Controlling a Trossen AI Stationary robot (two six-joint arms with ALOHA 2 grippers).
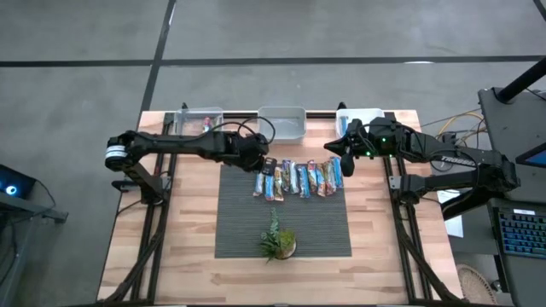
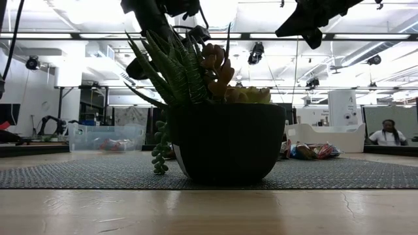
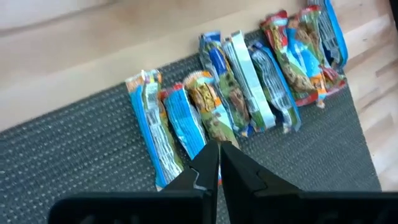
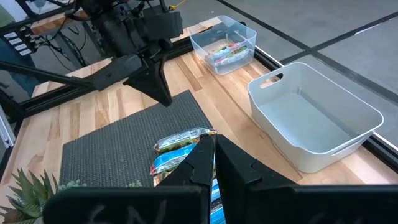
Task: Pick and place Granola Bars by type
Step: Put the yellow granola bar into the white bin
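so here's my setup: the granola bars [image 1: 297,179] are lined up side by side in a slightly messy row along the far part of the dark woven mat [image 1: 284,226], which sits on the wooden table [image 1: 188,247]. wrappers are mostly blue with some orange, red and white mixed in, and several overlap their neighbours.

my left gripper [image 1: 266,162] is hanging over the left end of that row, fingers pressed completely together and nothing between them. from the left wrist view my fingertips [image 3: 210,160] point down at the blue-wrapped bars at that end, and i can't tell if they touch the wrappers or sit just above them.

my right gripper [image 1: 329,147] is near the right end of the row, just off the mat's far corner, also pinched fully closed and empty. in the right wrist view it's above the last bars of the row.

along the far edge of the table there are three bins: a clear bin [image 1: 199,120] on the left that has some colourful wrappers in it, a light-grey middle bin [image 1: 282,122], and a white bin [image 1: 358,118] on the right.

a small potted plant [image 1: 278,240] stands on the near part of the mat, well apart from the bars.

in the low view a person [image 2: 386,133] sits way back in the room.
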